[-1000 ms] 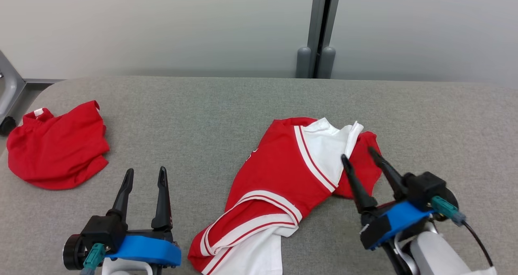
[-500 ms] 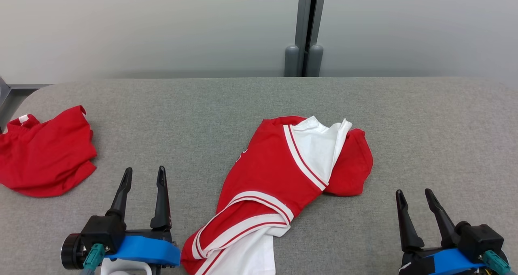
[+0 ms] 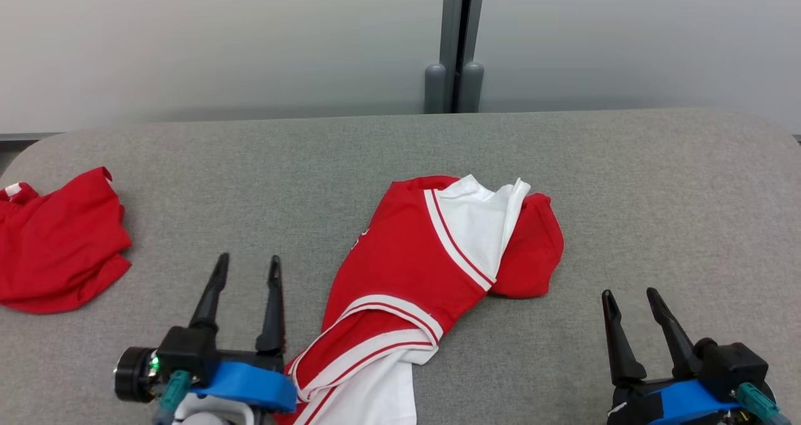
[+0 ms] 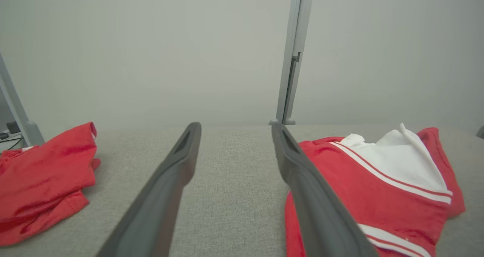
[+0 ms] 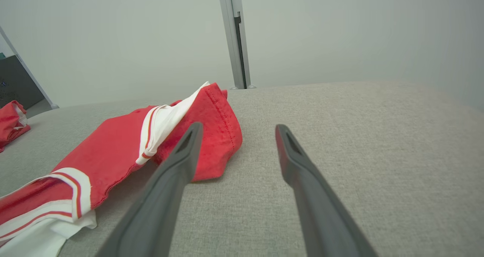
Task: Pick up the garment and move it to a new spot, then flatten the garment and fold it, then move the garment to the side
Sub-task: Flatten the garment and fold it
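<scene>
**Lying loose at mid-table: the crumpled red-and-white cloth garment [image 3: 400, 268]**

In the head view the garment spreads across the centre of the grey woven-fabric tabletop [image 3: 657, 181]. It runs from about 1 o'clock, where a white panel edged with red-and-white stripes folds over a red lobe, down to 7 o'clock. There its striped hem and a white layer pass off the bottom edge. It is bunched and creased, not flat, and nothing grips it.

The left gripper [image 3: 248, 260] is moving above the table at 7 o'clock, its two long dark fingers pointing toward 12 o'clock. They are spread with bare tabletop between them: released, holding nothing. Its blue wrist mount sits just beside the garment's lower hem; whether they touch cannot be told. In the left wrist view the garment lies at 3 o'clock, partly behind the finger on that view's right.

The right gripper [image 3: 628, 293] sits at 5 o'clock, fingers angled toward 11 o'clock, likewise spread and empty, apart from the garment. In the right wrist view the garment's red lobe lies at 10 o'clock, just past the fingertip on that view's left.

A plain red rumpled cloth [image 3: 56, 250] lies at 9 o'clock, well apart from the garment and cut by the left edge. Beyond the table's far edge, at 12 o'clock, a grey metal upright post [image 3: 450, 37] stands against the pale wall [image 3: 188, 37].
</scene>
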